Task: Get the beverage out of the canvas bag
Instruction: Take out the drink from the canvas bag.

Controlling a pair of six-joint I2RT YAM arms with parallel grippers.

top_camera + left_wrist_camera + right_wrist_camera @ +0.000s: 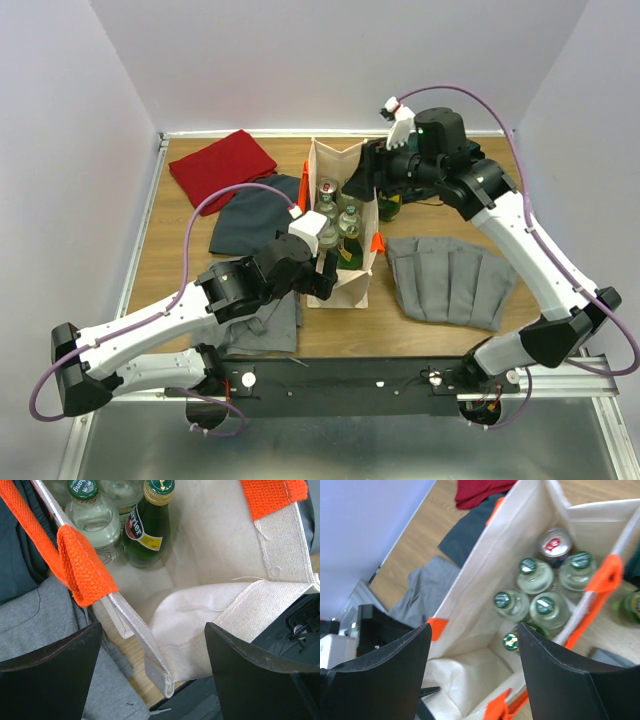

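The beige canvas bag (pixel 340 288) with orange handles (pixel 82 565) stands upright mid-table. Inside it are several beverages: clear bottles with green caps (pixel 535 575), a can (pixel 554 544) and a dark green bottle (pixel 147 530). My left gripper (pixel 155 672) is open at the bag's near end, with its fingers either side of the near-left corner seam and not touching it. My right gripper (pixel 475 675) hovers open above the bag's far right side and looks down into it. Nothing is between its fingers. The nearest end of the bag (pixel 470 680) holds no bottles.
A green bottle (pixel 388 205) stands on the table just right of the bag, under my right arm. A red cloth (pixel 222 165) and a dark grey cloth (pixel 255 215) lie to the left. A pleated grey cloth (pixel 450 280) lies to the right. A light grey cloth (pixel 275 325) lies under my left arm.
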